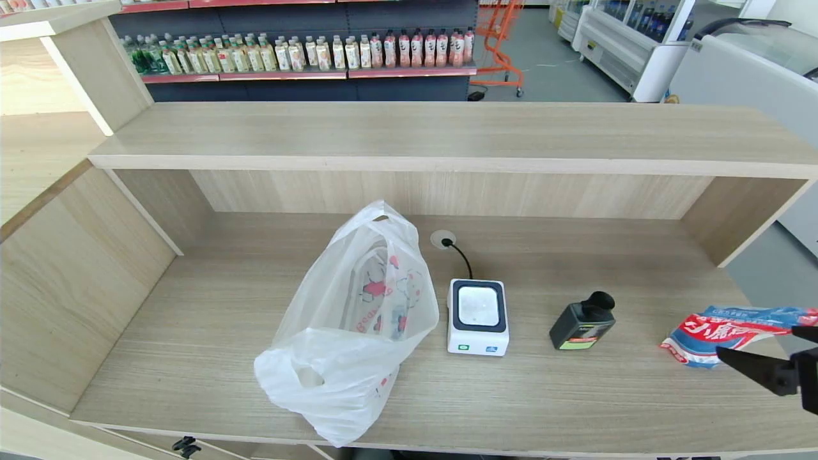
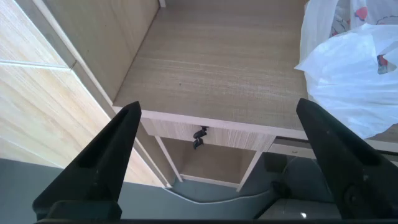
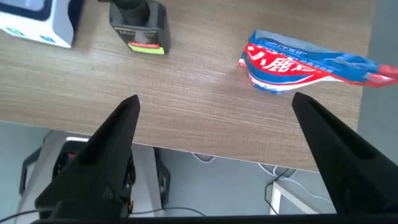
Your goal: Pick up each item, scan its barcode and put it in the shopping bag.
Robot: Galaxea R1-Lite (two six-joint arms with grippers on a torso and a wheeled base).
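A white plastic shopping bag (image 1: 348,332) stands open on the left half of the counter, with a printed package showing through it. To its right sits the white barcode scanner (image 1: 478,317) with a dark-framed window. Further right lies a small dark bottle (image 1: 582,322) with a black cap. A red, white and blue packet (image 1: 735,332) lies at the counter's right end. My right gripper (image 3: 214,155) hovers open off the front edge, near the packet (image 3: 311,62) and the bottle (image 3: 140,28). My left gripper (image 2: 217,162) hangs open above the front left edge, near the bag (image 2: 354,68).
The wooden counter (image 1: 524,396) is walled on the left and right and has a raised shelf at the back. The scanner's cable (image 1: 461,255) runs to a grommet near the back wall. Store shelves with bottles stand beyond.
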